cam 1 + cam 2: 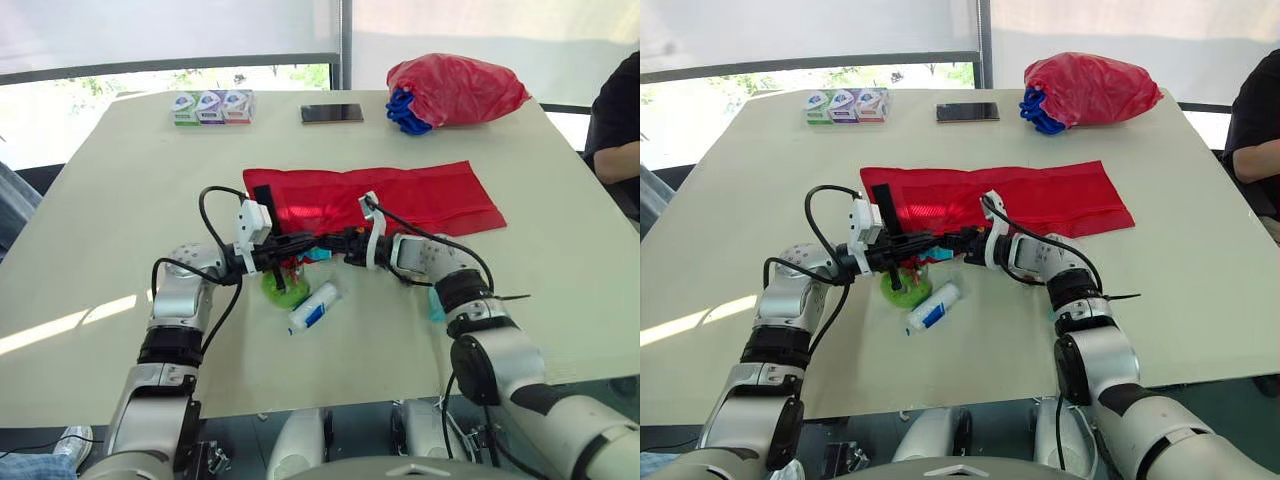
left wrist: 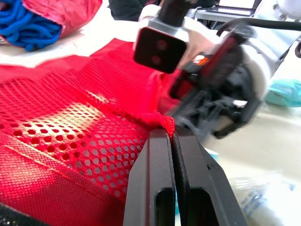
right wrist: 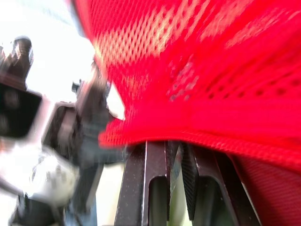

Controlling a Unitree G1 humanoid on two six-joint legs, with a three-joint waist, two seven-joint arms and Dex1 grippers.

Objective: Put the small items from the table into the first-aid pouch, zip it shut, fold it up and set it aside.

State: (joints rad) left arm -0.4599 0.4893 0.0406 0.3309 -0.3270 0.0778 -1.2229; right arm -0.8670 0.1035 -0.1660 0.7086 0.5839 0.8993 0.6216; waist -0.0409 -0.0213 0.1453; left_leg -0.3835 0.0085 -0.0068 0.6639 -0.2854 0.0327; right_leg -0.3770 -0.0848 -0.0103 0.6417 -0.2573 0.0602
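1. One red mesh pouch (image 1: 400, 195) lay flat at mid-table.
2. Two grippers met at its near hem: the left gripper (image 2: 171, 135) pinched it and the right gripper (image 3: 174, 147) was not gripping it.
3. Just beside it lay one white tube (image 1: 315, 305) and one green item (image 1: 287, 292).
4. At the far edge were three small boxes (image 1: 212, 107) and one phone (image 1: 331, 113).

first-aid pouch (image 1: 410, 198): red mesh, spread flat, long side across frame centre, lower-left edge puckered | white tube (image 1: 314, 307): blue label, lying tilted, lower centre, below pouch | green round item (image 1: 290, 293): just left of tube | teal packet (image 1: 436, 303): right of centre, partly hidden
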